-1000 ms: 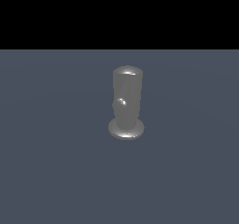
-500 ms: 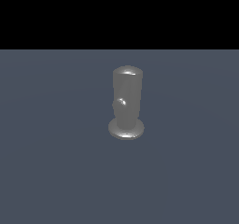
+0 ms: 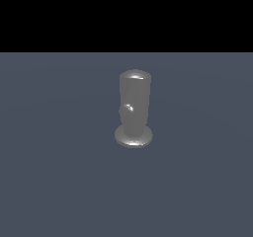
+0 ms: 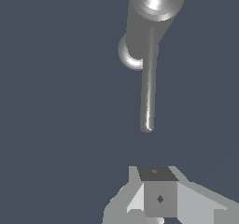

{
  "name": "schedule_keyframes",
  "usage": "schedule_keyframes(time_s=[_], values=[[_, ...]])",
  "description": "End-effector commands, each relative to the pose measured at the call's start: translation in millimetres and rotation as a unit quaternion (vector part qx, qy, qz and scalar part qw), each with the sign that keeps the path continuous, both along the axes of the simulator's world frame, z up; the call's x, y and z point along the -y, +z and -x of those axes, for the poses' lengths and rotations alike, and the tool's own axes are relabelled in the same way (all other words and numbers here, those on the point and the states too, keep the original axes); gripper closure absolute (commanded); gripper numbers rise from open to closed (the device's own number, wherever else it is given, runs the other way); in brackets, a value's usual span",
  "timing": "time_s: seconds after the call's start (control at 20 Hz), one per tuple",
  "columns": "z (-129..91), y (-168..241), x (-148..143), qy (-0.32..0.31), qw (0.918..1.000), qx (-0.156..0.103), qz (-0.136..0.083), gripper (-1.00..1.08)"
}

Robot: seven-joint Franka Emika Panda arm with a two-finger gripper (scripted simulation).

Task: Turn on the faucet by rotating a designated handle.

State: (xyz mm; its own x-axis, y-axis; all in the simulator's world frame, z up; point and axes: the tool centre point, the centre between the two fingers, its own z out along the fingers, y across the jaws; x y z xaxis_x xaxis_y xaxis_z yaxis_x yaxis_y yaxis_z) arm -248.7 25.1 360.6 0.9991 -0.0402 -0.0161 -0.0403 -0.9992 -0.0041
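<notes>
Flat slate-blue floor (image 3: 59,181), grey faucet (image 3: 134,102) standing upright on its disc base

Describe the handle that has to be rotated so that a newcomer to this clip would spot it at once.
Start at the faucet, the only fixture on the flat blue-grey floor: a glossy grey upright cylinder on a round disc base. The handle juts sideways from its upper part. It is a slim straight rod with a rounded tip, far thinner than the body.

Standing upright mid-floor (image 3: 54,181): faucet (image 3: 134,102) on its disc base; handle (image 4: 148,94) jutting sideways from upper body toward camera; gripper (image 4: 156,204) hovering apart, just beyond handle tip
</notes>
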Motion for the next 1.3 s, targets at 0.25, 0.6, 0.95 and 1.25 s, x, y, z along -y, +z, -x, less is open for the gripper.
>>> schedule_keyframes(time_s=[0.25,0.6,0.95,1.25], values=[[-6,-61,-9,-0.015,0.9999,0.004,0.001,1.08],[-12,-105,-15,-0.024,0.9997,0.006,0.002,1.08],[-16,-130,-19,-0.030,0.9995,0.007,0.002,1.08],[-18,-138,-20,-0.031,0.9995,0.008,0.002,1.08]])
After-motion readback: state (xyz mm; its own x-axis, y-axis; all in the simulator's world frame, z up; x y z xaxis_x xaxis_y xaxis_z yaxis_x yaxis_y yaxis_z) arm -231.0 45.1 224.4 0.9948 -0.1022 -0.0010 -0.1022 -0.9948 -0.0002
